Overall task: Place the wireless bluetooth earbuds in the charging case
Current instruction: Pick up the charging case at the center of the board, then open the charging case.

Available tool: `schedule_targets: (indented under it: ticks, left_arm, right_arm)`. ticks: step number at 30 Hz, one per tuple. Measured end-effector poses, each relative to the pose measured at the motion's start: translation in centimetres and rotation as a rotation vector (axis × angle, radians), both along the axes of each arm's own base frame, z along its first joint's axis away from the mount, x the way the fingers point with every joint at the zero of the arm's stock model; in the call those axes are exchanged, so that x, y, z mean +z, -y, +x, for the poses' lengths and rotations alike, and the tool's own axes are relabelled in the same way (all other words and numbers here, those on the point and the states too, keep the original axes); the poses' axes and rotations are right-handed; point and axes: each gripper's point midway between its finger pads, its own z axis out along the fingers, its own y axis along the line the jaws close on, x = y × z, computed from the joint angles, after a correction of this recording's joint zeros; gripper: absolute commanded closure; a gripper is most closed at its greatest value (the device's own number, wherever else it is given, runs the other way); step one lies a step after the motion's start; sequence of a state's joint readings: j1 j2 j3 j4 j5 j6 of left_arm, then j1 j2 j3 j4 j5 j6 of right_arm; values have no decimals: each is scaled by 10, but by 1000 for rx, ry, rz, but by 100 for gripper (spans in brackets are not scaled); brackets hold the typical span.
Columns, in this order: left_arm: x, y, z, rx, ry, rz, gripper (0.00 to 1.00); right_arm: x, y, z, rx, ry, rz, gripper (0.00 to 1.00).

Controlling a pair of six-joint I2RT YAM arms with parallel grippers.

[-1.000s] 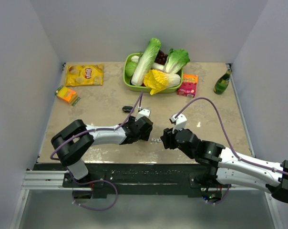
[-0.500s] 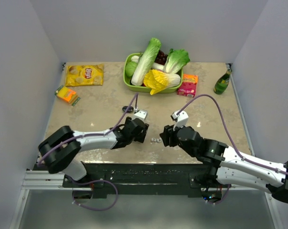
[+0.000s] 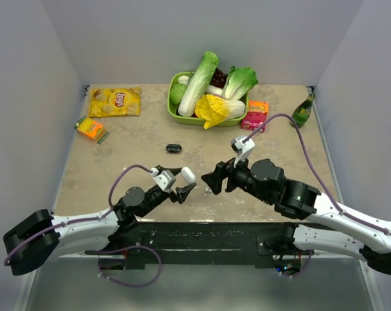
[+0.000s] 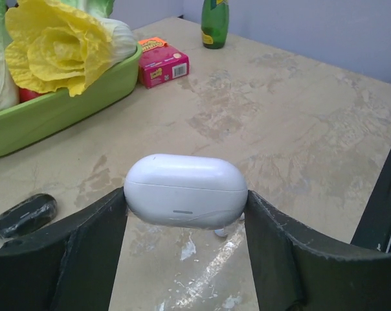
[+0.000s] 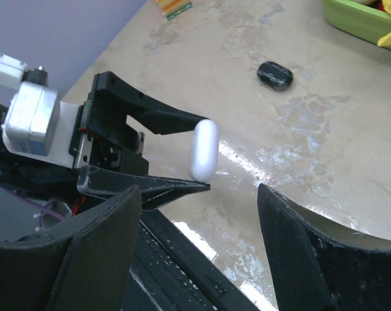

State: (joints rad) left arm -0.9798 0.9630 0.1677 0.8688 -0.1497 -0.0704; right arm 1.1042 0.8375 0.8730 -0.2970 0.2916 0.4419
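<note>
My left gripper (image 3: 184,182) is shut on the charging case (image 3: 188,175), a glossy white oval pebble. It holds the case by its two ends, lid closed, well above the table. In the left wrist view the case (image 4: 186,190) spans the gap between the fingers. A small white piece (image 4: 220,231), perhaps an earbud, peeks out on the table beneath it. My right gripper (image 3: 210,182) is open and empty just right of the case, facing it. The right wrist view shows the case (image 5: 204,150) side-on ahead of its open fingers.
A small black oval object (image 3: 173,148) lies on the table behind the grippers. A green tray (image 3: 172,110) of vegetables stands at the back. A pink box (image 3: 254,116) and a green bottle (image 3: 302,111) are at its right. A yellow chip bag (image 3: 115,101) and an orange packet (image 3: 90,128) lie far left.
My left arm has drawn back toward the near left and lifted the white case off the table. My right gripper has risen and turned to face the case.
</note>
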Motion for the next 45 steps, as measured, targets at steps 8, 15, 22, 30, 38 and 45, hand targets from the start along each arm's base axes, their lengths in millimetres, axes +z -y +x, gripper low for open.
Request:
schedule_targets:
  ticks: [8, 15, 22, 30, 38, 45]
  left_arm:
    - [20, 8, -17, -90, 163, -7, 100]
    - [24, 16, -29, -130, 216, 13, 100]
    - [23, 20, -36, -140, 239, 33, 100]
    - [20, 25, -45, -152, 256, 62, 100]
    - [19, 24, -45, -137, 262, 74, 100]
    - [19, 23, -45, -130, 264, 78, 100]
  right_arm:
    - [-15, -27, -2, 74, -64, -72, 23]
    - [-33, -33, -4, 97, -102, -123, 23]
    - [-46, -36, -1, 94, -120, -158, 23]
    - [-56, -36, 5, 62, -128, -191, 23]
    - [-56, -31, 11, 25, -118, -196, 24]
    - [-60, -25, 13, 0, -124, -198, 24]
